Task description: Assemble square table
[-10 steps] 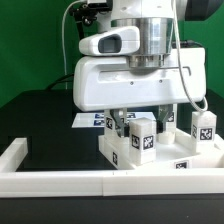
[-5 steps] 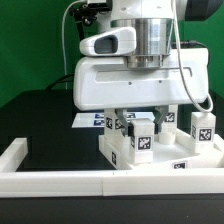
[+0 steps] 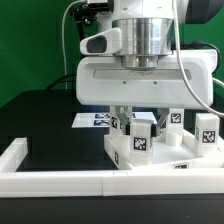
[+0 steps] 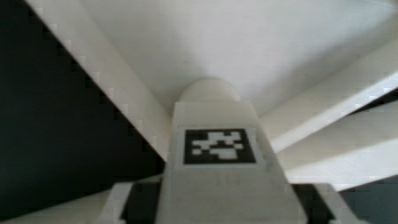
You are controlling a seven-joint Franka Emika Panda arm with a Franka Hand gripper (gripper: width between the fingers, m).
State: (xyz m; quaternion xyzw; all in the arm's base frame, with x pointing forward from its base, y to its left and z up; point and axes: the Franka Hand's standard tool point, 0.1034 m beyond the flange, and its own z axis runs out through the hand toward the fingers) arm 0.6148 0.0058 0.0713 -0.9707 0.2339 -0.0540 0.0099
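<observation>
The square table's white slab lies on the black table at the exterior view's right. One white leg with a black-and-white tag stands upright on the slab's near left part. My gripper comes straight down over it and is shut on the leg. In the wrist view the leg runs out from between my fingers, and both dark pads press its sides. Two more tagged legs stand at the slab's far right side.
The marker board lies flat behind the slab. A long white border rail runs along the front and turns back at the exterior view's left. Green wall and cables stand behind the arm.
The jaws have closed onto the leg. The arm has stayed in place, but the slab with its legs sits a little further right in the exterior view.
</observation>
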